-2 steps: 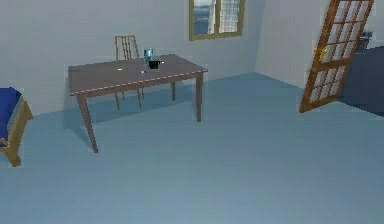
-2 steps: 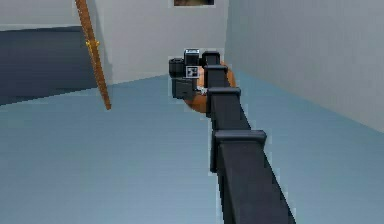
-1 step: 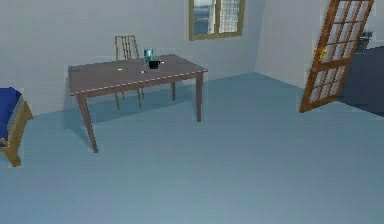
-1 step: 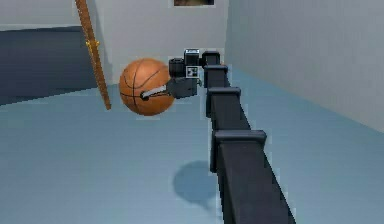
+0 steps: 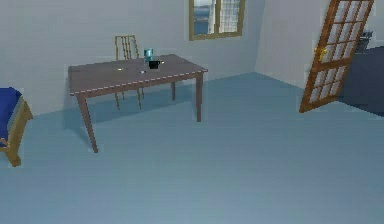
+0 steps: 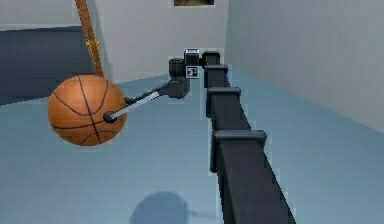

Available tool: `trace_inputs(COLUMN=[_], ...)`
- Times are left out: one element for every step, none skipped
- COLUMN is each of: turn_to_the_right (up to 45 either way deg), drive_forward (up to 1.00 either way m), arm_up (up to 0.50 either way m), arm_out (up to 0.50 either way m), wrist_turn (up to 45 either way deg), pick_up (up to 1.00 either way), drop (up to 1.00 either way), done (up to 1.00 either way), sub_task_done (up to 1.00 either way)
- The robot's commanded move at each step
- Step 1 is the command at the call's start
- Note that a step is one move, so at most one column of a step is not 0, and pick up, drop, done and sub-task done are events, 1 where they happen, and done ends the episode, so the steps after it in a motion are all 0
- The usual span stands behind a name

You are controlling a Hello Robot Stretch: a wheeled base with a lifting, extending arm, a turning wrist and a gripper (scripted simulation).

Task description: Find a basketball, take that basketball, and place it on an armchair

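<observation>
In the arm side view the arm (image 6: 235, 130) rises from the bottom edge as a dark square bar and reaches out over the blue floor (image 6: 320, 160). At its far end stand two small white squares (image 6: 200, 58) with black marks. Left of them the hand (image 6: 118, 113) stretches its thin fingers (image 6: 140, 103) toward the picture's left. The basketball (image 6: 88, 110), orange with dark seams, hangs at the fingers' end, clear of the floor, so the hand holds it. How wide the fingers stand cannot be told. Behind the ball a wooden door edge (image 6: 88, 30) runs up the wall beside a dark opening (image 6: 35, 60). A framed picture (image 6: 195, 3) shows at the top edge.

In the forward view, nearest at the left edge is a piece of furniture (image 5: 10, 115) with a blue cushion and a wooden frame; what kind it is cannot be told. Farther in stands a brown four-legged worktop (image 5: 170, 72). On it are a small dark thing (image 5: 153, 64), a small blue thing (image 5: 148, 54) just behind that, and a pale speck (image 5: 122, 69) to their left. A wooden chair (image 5: 126, 46) stands behind the worktop, by the far wall. A window (image 5: 217, 18) sits in that wall, to the right. At the right a wooden door (image 5: 335, 55) with glass panes stands ajar.
</observation>
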Motion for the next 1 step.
trace_inputs(turn_to_the_right=[0.0], drive_forward=[0.0], arm_up=[0.0], arm_out=[0.0], wrist_turn=[-45.0], pick_up=[0.0], drop=[0.0], done=[0.0], sub_task_done=[0.0])
